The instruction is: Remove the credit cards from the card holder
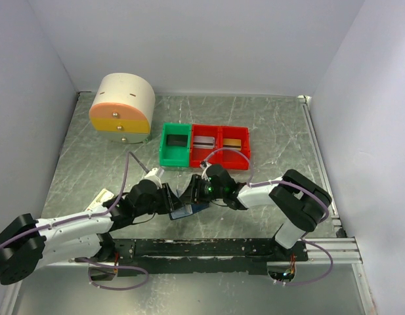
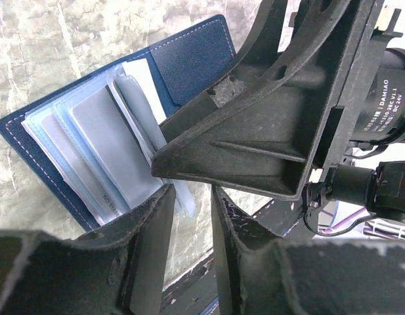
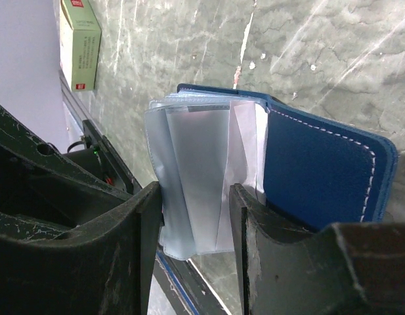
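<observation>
Navy bifold card holder [image 1: 188, 209] stands open at the marbled worktop's [image 1: 268, 125] near middle, its clear sleeves [image 3: 189, 164] clamped by the right gripper [image 3: 194, 197], while the left gripper [image 2: 192, 197] straddles a sleeve edge, grip impossible to tell, and the pale grey plastic credit cards [image 2: 104, 141] sit pocketed, so pulling them out remains.

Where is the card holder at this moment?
In the top view the card holder is at the near middle of the table, between the left gripper and the right gripper, on the near side of the green bin.
</observation>
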Robot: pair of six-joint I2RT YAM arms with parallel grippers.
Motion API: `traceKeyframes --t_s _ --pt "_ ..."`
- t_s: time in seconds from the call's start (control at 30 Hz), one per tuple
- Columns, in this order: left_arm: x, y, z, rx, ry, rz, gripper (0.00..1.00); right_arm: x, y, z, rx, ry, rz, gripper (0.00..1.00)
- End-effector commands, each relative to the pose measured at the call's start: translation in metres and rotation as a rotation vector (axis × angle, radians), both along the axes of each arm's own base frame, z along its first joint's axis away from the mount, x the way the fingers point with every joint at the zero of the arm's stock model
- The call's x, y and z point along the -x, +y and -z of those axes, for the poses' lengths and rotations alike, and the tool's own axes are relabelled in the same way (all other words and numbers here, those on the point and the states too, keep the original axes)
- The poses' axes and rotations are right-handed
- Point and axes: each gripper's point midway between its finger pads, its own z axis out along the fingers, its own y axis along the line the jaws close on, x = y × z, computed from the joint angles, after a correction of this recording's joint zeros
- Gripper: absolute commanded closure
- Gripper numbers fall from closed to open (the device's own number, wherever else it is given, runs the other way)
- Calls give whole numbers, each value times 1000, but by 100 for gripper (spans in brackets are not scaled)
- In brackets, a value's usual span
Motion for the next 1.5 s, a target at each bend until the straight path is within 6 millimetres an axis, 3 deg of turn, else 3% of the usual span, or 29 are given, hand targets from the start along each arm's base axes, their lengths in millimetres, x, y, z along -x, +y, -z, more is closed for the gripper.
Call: traceKeyframes --t_s 0.0,0.43,0.7,0.93,1.07,1.23,1.33,1.47 --pt "3 -4 3 2 26 14 58 10 -23 29 114 62 15 56" --pt "-3 10 -9 -66 -9 -24 49 10 -23 29 121 59 16 56" --pt "-2 -9 1 -15 11 24 51 9 -23 28 121 57 15 56" --pt "-9 -28 -8 26 -31 71 53 11 -20 24 94 57 3 56" --pt "-9 -41 -11 48 -44 126 52 12 -12 6 25 37 -18 45" --pt "-12 -43 -10 35 -57 133 51 0 -8 -22 17 -32 -12 30" --pt "-13 -48 -13 48 -67 150 49 -7 -11 -36 47 -73 5 28" --pt "-15 -56 -16 66 -77 174 49 -20 -30 -36 150 -91 96 26"
